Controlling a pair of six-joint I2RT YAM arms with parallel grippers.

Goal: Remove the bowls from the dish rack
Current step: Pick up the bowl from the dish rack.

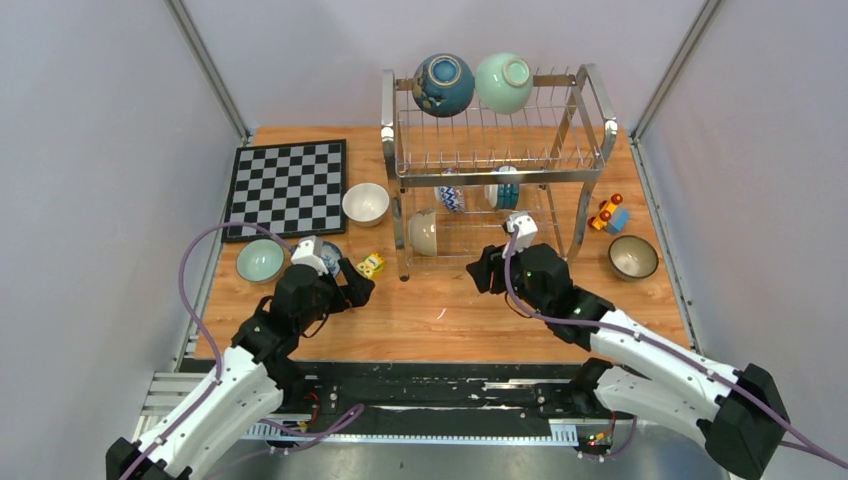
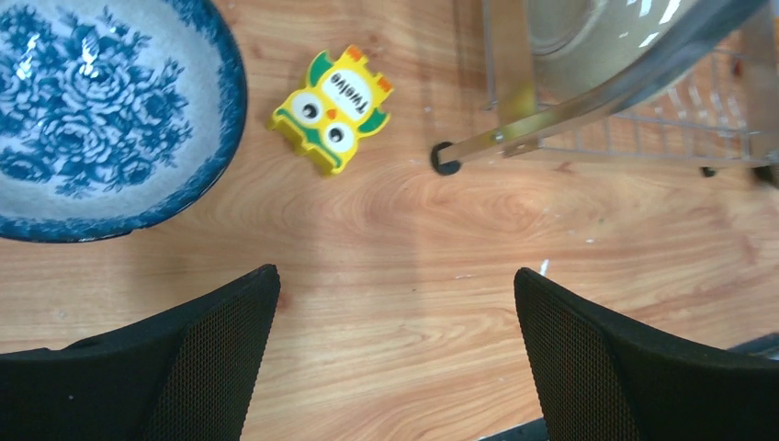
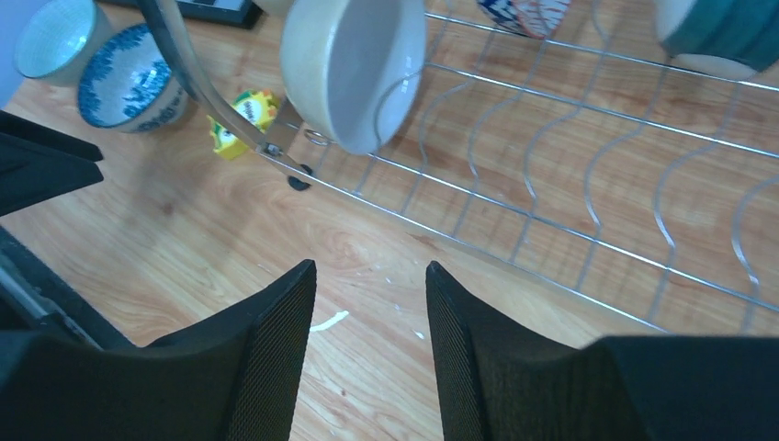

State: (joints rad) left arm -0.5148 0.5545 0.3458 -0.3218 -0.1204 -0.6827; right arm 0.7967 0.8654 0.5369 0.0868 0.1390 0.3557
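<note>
Top external view: the dish rack (image 1: 500,177) stands at the far centre of the bench (image 1: 450,320). Its upper tier carries a dark blue bowl (image 1: 443,84) and a mint green bowl (image 1: 503,82), side by side. Its lower tier holds a cream bowl (image 1: 423,232) on its side at the left end, with a zigzag-patterned bowl (image 1: 450,195) and a teal-and-white bowl (image 1: 505,190) behind it.

On the bench:
- a white bowl (image 1: 365,203) beside the chessboard (image 1: 290,187)
- a pale green bowl (image 1: 260,261)
- a blue-flowered bowl (image 2: 92,110) just beside the pale green one
- a dark-rimmed bowl (image 1: 633,257) at the right, near a toy car (image 1: 608,213)

My left fingers (image 1: 360,287) are spread wide over bare bench with nothing between them, near the blue-flowered bowl and a yellow owl block (image 2: 333,108). My right fingers (image 1: 480,272) stand partly apart, holding nothing, low in front of the lower tier. They are near the cream bowl but clear of it.
</note>
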